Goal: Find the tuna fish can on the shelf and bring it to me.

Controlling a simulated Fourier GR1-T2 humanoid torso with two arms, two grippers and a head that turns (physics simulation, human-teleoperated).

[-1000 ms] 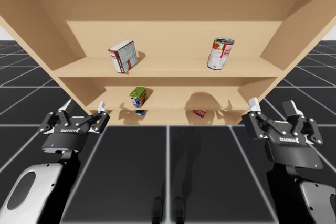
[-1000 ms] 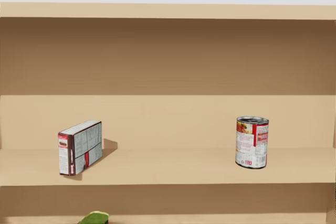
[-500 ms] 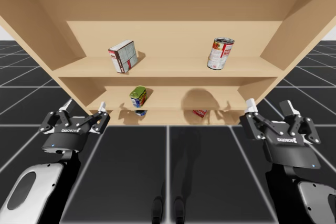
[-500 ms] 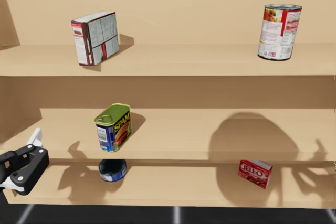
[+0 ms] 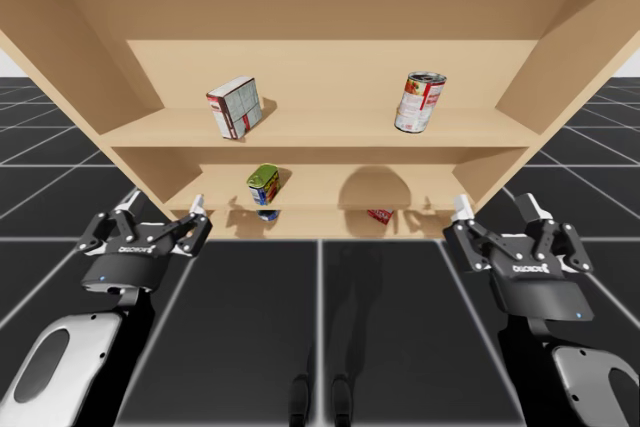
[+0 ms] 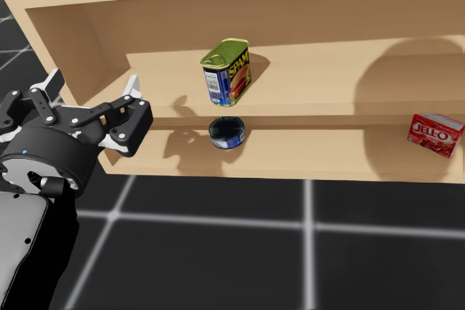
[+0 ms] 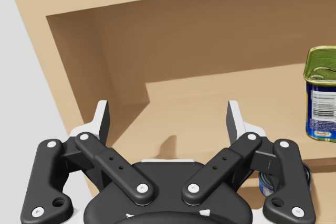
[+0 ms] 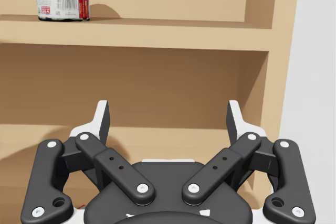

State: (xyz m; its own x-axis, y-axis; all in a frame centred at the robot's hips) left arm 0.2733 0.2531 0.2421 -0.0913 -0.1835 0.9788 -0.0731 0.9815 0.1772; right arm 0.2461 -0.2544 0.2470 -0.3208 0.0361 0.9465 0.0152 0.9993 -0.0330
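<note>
At the lower left of the high view, the left gripper (image 5: 161,209) is being held wide open, with nothing between its fingers, just in front of the shelf (image 5: 320,130). In the head view it is being shown at the left edge, well apart from every can. Left of centre, a white-and-red box (image 5: 235,107) is being carried on the upper board. Near the centre of the head view, a green-topped rectangular can (image 6: 227,72) is being borne by the middle board. The tuna fish can (image 6: 227,133), short, round and blue, is being carried directly below it, near the front of the lowest board. In the left wrist view that can is being half hidden beside the gripper's linkage. Further right, a tall red-and-white can (image 5: 419,102) is being carried upright on the upper board, and a red box (image 6: 434,134) is being carried on the lowest board. At the lower right of the high view, the right gripper (image 5: 495,209) is being held equally wide open and empty, just short of the shelf.
</note>
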